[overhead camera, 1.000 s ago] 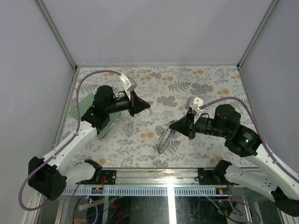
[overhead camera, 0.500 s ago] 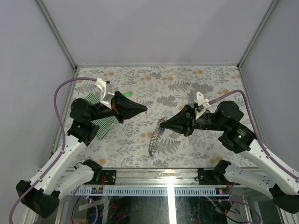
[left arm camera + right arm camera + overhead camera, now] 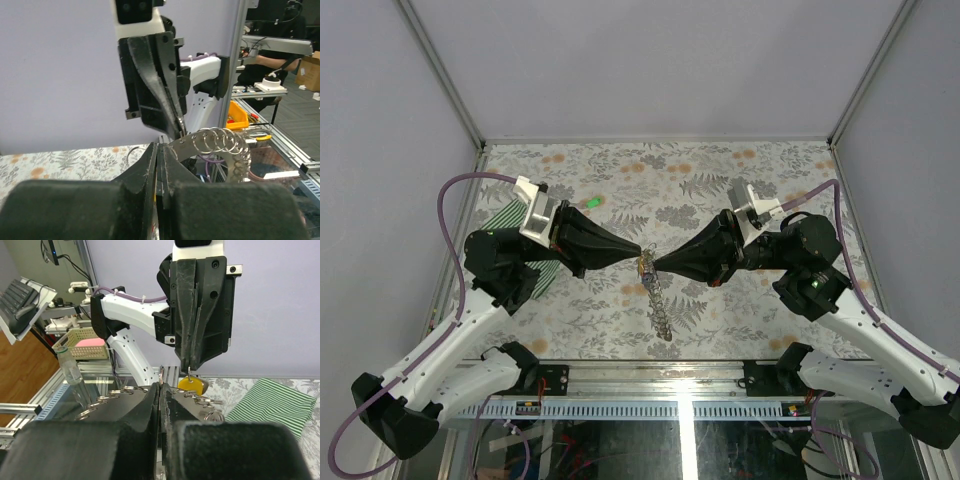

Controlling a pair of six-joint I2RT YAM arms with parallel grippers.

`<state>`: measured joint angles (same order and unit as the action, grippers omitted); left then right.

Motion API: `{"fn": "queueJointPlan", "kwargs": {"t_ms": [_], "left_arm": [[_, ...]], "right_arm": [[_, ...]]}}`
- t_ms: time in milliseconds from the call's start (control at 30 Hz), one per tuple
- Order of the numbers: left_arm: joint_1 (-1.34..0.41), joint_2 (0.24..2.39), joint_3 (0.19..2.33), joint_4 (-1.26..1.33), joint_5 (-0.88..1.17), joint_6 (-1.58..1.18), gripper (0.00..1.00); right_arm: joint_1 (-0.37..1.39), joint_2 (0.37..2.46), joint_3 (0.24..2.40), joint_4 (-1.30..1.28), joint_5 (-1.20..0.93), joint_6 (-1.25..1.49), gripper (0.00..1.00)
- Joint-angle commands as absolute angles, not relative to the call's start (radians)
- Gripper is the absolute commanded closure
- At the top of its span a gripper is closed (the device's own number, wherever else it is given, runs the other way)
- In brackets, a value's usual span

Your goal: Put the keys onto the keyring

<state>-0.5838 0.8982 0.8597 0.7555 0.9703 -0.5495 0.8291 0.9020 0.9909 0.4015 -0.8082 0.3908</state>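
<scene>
Over the middle of the table (image 3: 760,175) we see our claws meet tip to tip. The left claw (image 3: 636,250) is pinched tight on a yellow key (image 3: 192,385), and the right claw (image 3: 660,266) is clamped on the keyring (image 3: 659,302), which dangles nearward. A green striped cloth (image 3: 590,203) lies far left.

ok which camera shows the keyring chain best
Top external: the whole keyring strand shows, running from between the left gripper and right gripper. Left wrist shows only a few rings; right wrist, scattered links.
</scene>
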Motion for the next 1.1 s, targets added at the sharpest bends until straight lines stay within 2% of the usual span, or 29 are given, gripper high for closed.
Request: {"fn": "queueJointPlan", "kwargs": {"t_ms": [0, 1067], "left_arm": [[-0.619, 0.904, 0.906, 0.861, 0.982, -0.568, 1.0], [-0.698, 0.927, 0.951, 0.888, 1.02, -0.568, 1.0]], "right_arm": [[0.828, 0.911, 0.991, 0.621, -0.833, 0.489, 1.0], [0.83, 0.916, 0.946, 0.695, -0.794, 0.563, 1.0]]}}
